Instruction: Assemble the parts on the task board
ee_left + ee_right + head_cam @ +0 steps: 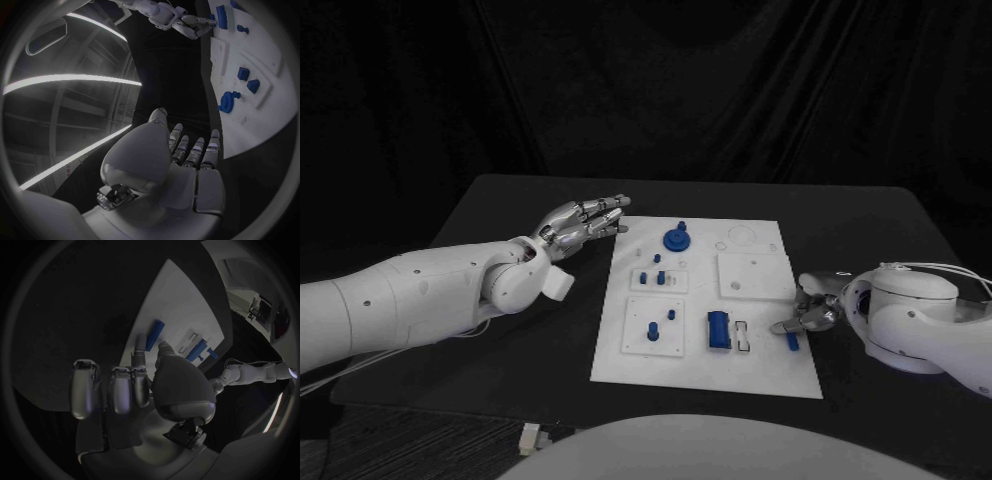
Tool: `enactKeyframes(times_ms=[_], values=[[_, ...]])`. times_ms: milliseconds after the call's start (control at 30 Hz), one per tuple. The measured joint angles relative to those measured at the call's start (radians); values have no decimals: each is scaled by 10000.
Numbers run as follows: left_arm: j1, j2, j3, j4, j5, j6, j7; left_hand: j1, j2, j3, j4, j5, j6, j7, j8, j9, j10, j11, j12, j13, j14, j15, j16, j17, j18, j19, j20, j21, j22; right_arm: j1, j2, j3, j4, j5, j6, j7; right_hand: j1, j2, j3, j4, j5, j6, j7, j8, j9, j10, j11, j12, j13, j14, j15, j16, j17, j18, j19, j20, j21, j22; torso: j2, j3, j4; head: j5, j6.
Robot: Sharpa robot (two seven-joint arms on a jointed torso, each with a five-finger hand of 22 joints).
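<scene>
A: Board (762, 375) first — where does it lie?

B: The white task board lies flat in the middle of the black desk (862, 215), its long side running from 12 to 6 o'clock in the head view.

A: And the parts?

B: A round blue toothed part (676, 239) stands near the board's 11 o'clock corner. Small blue pegs (656, 274) stand on a raised plate at the board's 9 o'clock side. Toward 6 o'clock there is a tall blue block (717, 329), with a white slotted piece (743, 336) just beside it.

A: Left robot hand?

B: The left robot hand (583, 222) hovers beside the board's 10 o'clock corner, fingers stretched forward and apart, holding nothing. The left wrist view shows the same: straight fingers (210, 150) above the dark desk, the board's edge near their tips.

A: Right one?

B: The right robot hand (815, 304) sits at the board's 3 o'clock edge, just over it. A blue bar is between its fingertips. In the right wrist view the blue bar (154, 335) shows between the thumb and a fingertip, the other fingers hanging loosely curled. Whether the hand pinches it, I cannot tell.
</scene>
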Motion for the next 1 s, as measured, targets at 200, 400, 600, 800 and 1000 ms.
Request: enactKeyframes(times_ms=[200,400,600,800,1000], values=[[-3,4,0,-4,0,6,-4,0,0,0,0,0,0,0,0,0,0,0,0,-1,0,0,0,0,0,0,0,0,0,-74,69,32,-71,43,83,-12,497,-73,221,-221,1153,-149,39,-211,-97,0,1,0,0,0,0,0,0,1,0,0,-99,0,-2,-1,-3,-10,0],[-6,17,0,-4,0,18,-10,0,0,0,0,0,0,0,0,0,0,0,0,6,0,0,0,-1,1,0,0,0,0,-105,163,101,-78,98,94,18,1043,-129,474,-644,1776,-378,53,-401,-212,-1,2,0,-1,0,0,-39,0,1,0,0,-241,0,-1,-1,-5,-24,0],[-10,18,0,-5,0,28,-16,0,0,0,0,-1,0,0,0,0,0,0,0,7,0,0,40,8,3,0,0,0,0,-122,197,131,-94,292,39,62,1600,-125,440,-747,2017,-576,142,-556,-233,-3,4,0,-1,0,2,-136,0,0,0,0,-480,0,1,0,-6,1,0],[-13,11,0,-4,0,33,-19,0,0,0,0,-1,0,0,0,0,34,34,47,7,-1,0,40,9,4,0,0,0,0,-138,139,133,-101,809,-238,75,2102,-151,440,-747,2368,-606,169,-633,-223,-3,42,0,-1,-1,44,-154,0,0,-1,0,-707,0,4,0,-6,13,0],[-18,9,0,-5,0,38,-22,39,-39,28,-29,-1,0,0,0,0,35,34,116,16,-1,0,40,8,6,32,32,0,0,-162,-10,111,-93,1563,-721,76,2169,-195,524,-663,2938,-667,229,-723,54,-17,64,0,-1,-2,79,-194,0,-1,-1,1,-763,0,5,1,-7,30,0]])
